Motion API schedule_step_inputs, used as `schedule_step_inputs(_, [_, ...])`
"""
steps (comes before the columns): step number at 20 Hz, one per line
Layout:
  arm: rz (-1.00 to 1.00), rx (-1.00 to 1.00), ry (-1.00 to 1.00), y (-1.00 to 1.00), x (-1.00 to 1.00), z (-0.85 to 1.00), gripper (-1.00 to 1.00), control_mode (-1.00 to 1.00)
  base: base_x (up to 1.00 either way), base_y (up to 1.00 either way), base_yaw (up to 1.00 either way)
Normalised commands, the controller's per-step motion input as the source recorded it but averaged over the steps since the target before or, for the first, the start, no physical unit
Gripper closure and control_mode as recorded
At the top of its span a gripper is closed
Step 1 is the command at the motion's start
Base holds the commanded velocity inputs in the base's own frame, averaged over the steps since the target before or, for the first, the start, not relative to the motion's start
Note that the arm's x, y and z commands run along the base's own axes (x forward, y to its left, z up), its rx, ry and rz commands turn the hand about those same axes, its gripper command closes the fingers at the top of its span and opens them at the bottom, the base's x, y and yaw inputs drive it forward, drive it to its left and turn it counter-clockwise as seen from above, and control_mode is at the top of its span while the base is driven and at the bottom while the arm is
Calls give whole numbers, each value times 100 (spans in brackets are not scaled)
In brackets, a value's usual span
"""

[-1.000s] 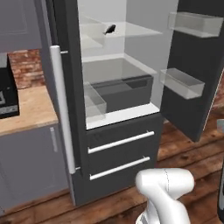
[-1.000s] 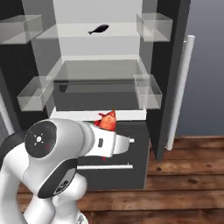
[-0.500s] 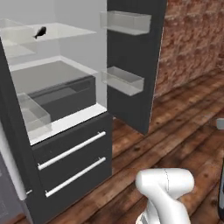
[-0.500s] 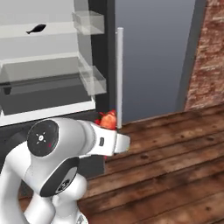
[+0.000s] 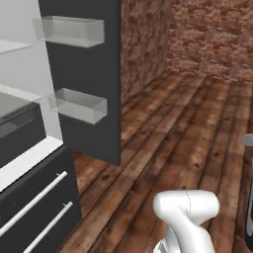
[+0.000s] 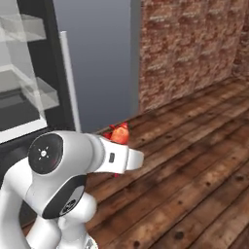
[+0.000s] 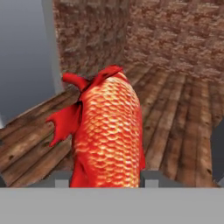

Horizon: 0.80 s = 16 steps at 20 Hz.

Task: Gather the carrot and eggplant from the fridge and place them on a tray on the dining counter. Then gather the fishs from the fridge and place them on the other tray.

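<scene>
Fish (image 7: 108, 131) between fingertips, tail end cropped

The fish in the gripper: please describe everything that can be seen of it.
The fish is bright orange-red, not silvery, with clear rows of scales on a rounded body and darker red fins that stick out at its left side and top. In the hand view it stands lengthwise up from the gripper, whose two dark finger tips flank its lower end and hold it. It hangs above the wooden floor, touching nothing else. In the right base view its red top pokes up behind the white arm.
</scene>
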Motion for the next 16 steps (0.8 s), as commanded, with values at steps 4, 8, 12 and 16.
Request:
schedule_step_inputs(4, [0,0,0,0,0,0,100,100,54,-24,-49])
schedule_step_inputs(8, [0,0,0,0,0,0,100,100,45,-24,-48])
schedule_step_inputs(12, [0,0,0,0,0,0,100,100,48,-6,-48])
schedule_step_inputs(16, [0,0,0,0,0,0,100,100,74,-2,-37])
